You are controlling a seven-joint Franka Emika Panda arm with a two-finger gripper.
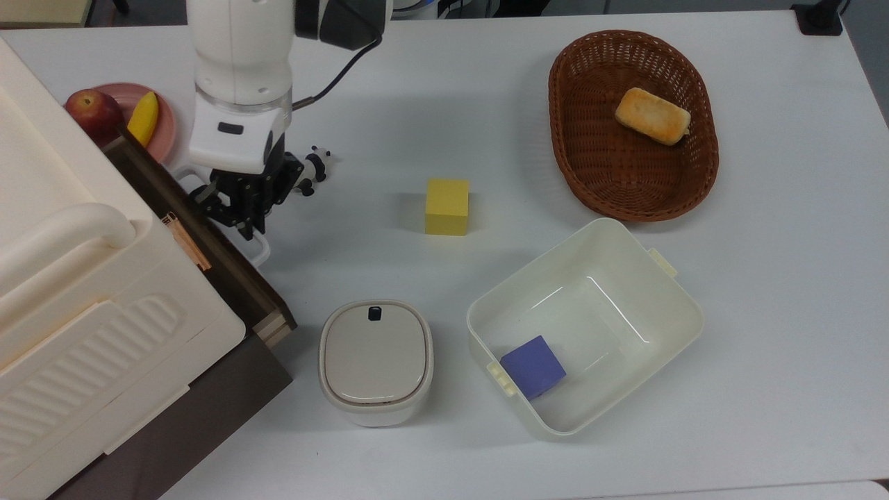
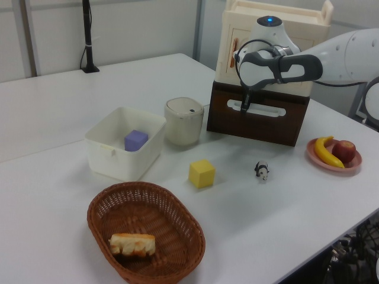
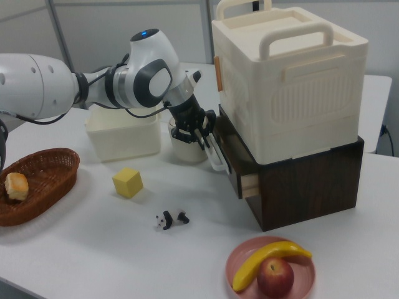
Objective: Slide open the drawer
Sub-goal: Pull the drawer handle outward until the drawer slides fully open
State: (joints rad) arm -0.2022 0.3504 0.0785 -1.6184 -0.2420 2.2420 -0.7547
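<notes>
Pincer (image 1: pixel 243 221) grips handle (image 1: pixel 255 248); drawer (image 1: pixel 208 243) edge protrudes.

Dark brown drawer (image 1: pixel 208 236) front, white loop handle (image 1: pixel 253 244); yellow cube (image 1: pixel 446 206); purple block (image 1: pixel 533 366); brown wicker basket (image 1: pixel 576 160); black-and-white panda figurine (image 1: pixel 316 167).

I find no word, number, brand or sign that I can read on anything here. The small dark square on the lid of the lidded tub (image 1: pixel 376 360) carries no mark I can make out, and the orange strip (image 1: pixel 186 241) on the edge of the cream cabinet (image 1: pixel 83 278) is too small for me to tell whether it bears print.
</notes>
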